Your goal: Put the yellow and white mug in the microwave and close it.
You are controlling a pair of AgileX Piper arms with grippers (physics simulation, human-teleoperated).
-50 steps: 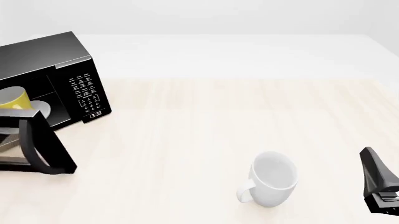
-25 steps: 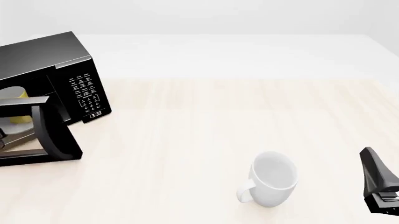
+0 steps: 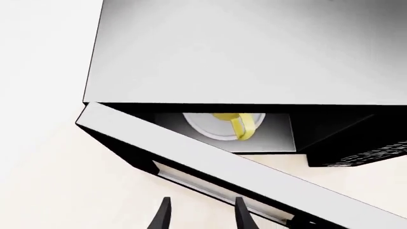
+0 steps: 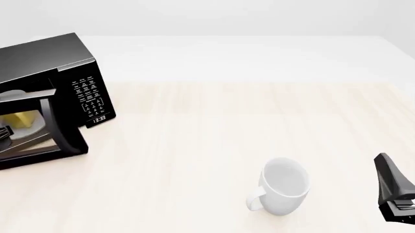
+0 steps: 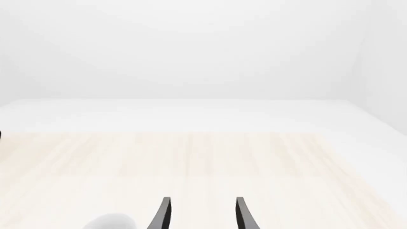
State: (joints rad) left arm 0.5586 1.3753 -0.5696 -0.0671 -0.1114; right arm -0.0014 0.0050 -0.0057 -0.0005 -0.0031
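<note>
The black microwave [image 4: 61, 63] stands at the table's far left with its dark glass door [image 4: 52, 124] partly ajar. Inside, the yellow and white mug [image 3: 239, 125] sits on the white round plate [image 3: 210, 131], its yellow handle facing the opening; in the front view the yellow and white mug [image 4: 23, 119] shows faintly through the glass. My left gripper [image 3: 202, 214] is open, its fingers just outside the door's outer face. My right gripper [image 5: 202, 214] is open and empty, low at the right edge of the front view as the right gripper [image 4: 389, 177].
An all-white mug [image 4: 283, 187] stands on the light wood table [image 4: 214, 126] at front centre-right, left of my right gripper; its rim [image 5: 111, 222] peeks into the right wrist view. The keypad panel [image 4: 91, 99] faces right of the door.
The microwave door has swung further toward shut, from wide open to partly ajar. The mug stays inside. My right arm and the white mug have not moved.
</note>
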